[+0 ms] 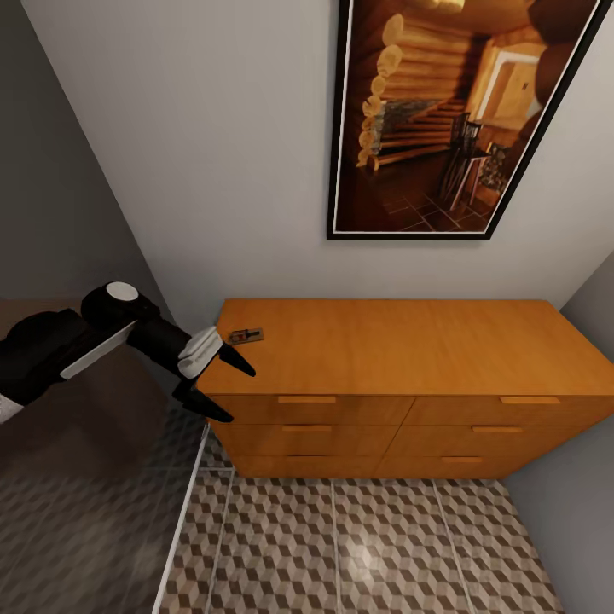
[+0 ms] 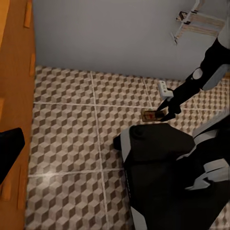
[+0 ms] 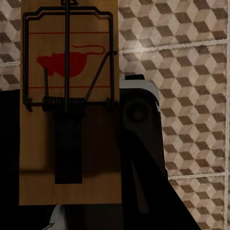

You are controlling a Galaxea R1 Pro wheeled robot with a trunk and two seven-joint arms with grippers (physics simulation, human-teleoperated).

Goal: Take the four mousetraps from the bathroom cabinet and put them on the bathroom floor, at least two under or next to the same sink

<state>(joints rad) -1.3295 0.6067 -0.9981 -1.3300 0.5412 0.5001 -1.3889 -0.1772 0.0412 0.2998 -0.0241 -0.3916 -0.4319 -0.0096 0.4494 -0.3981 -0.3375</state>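
A mousetrap [image 3: 67, 103] close against the right wrist camera, held in the right hand.

In that view the wooden slab, with its dark wire bar, spring and red mouse print, lies flat against a black finger [image 3: 139, 158] above the bathroom floor [image 3: 191, 62]; the left wrist view shows the right hand [image 2: 165, 111] clenched on this trap well above the tiles; the cabinet [image 1: 409, 375] stands against the grey wall beneath a dark-framed picture [image 1: 452, 119]; the left hand [image 1: 220, 388] hovers at the cabinet's front left corner, fingers spread and released, holding nothing; a second mousetrap [image 1: 246, 336] lies on the cabinet's top surface near that corner, just beside the upper fingertip.
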